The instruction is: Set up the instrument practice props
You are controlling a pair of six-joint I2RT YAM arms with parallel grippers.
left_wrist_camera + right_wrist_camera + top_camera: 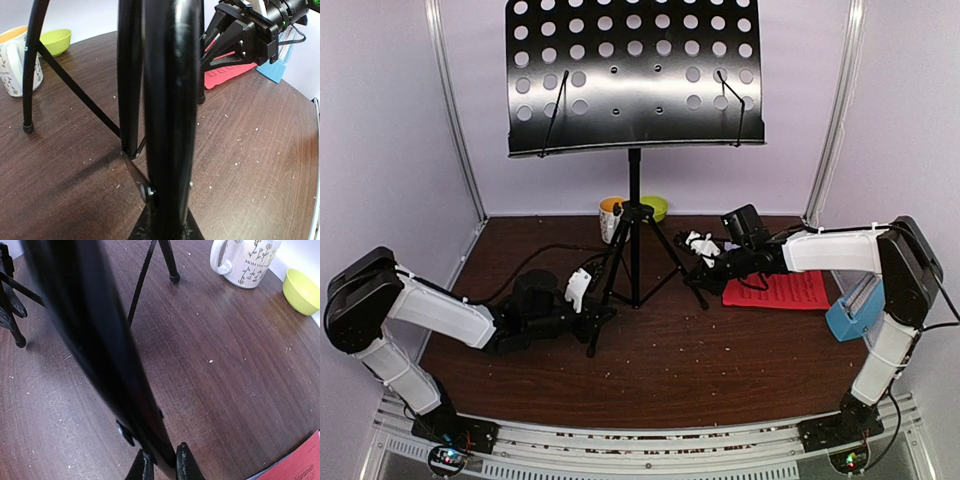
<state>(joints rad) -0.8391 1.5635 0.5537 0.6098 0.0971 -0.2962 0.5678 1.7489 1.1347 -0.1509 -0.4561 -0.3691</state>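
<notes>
Black fingers of my left end effector (pixel 600 312) are pinched on the front left leg of the stand (pixel 634 180), low down toward its foot. In the left wrist view that leg fills the middle of the picture and runs down between the finger bases, so I read a narrow grip on the tube. My right end effector (pixel 697 270) does the same on the front right leg. Its wrist view shows two fingertips (pixel 184 465) pressed close on either side of the dark tube at the bottom edge. The two end effectors face each other across the tripod, and from the left wrist I see the right one just behind its leg.

The stand is upright at the middle of the surface (pixel 650 370). The two feet I can see rest on the wood, and its perforated desk sits high above the arms. The third leg curves toward the back left, where a mug (pixel 610 216) and a green bowl (pixel 655 207) stand side by side just behind the tripod.

To the right of the stand, the red sheet (pixel 782 290) lies flat on the surface, partly under my right forearm. The light-blue open box is just beside the sheet's right edge, close to the right arm's lower link. It stands upright. Pale specks are scattered over the wood.
</notes>
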